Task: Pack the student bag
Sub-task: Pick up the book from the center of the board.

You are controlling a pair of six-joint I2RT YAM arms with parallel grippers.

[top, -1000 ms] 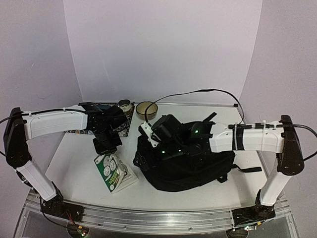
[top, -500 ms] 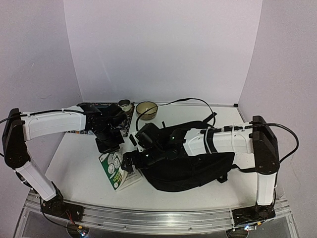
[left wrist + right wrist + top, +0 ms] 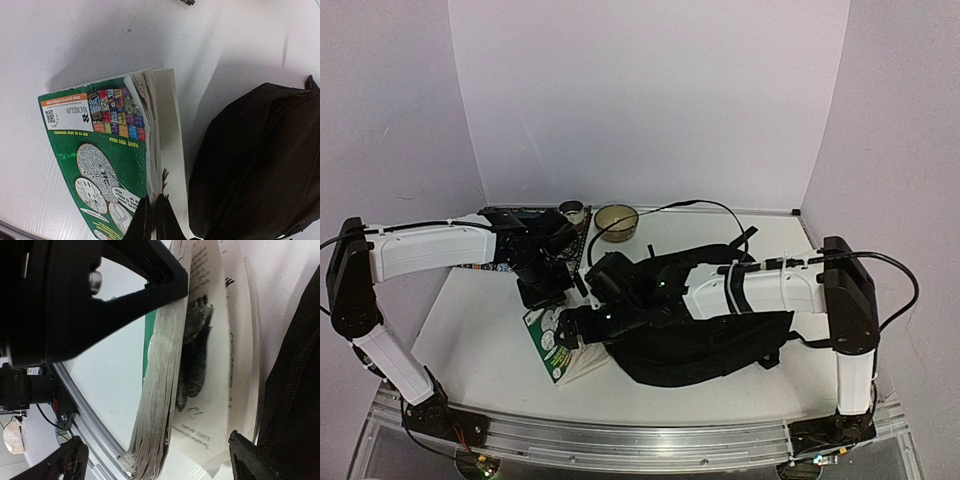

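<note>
The right arm [image 3: 760, 285] has swung left across the student bag [image 3: 710, 345] since the earlier frames, and its fingers [image 3: 250, 460] now sit at the green book [image 3: 560, 345] instead of over the bag. They are spread, one on each side of the book's page edge, gripping nothing yet. The book has also shifted a little towards the bag. I judge this to be a two-arm pickup of the book, with the packing itself not begun.

The book lies nearest, on the white surface [image 3: 480, 340], just beside the bag's left end. The left fingers [image 3: 145, 225] are pressed nearly together on the book, pinching its lifted cover and pages. Behind it the bag lies right of centre. Farther back stand a bowl [image 3: 616, 220] and a cup [image 3: 572, 212].

The right arm hides the bag's top, so I cannot tell whether its zip is open. The left wrist view cuts off the book's lower end.
</note>
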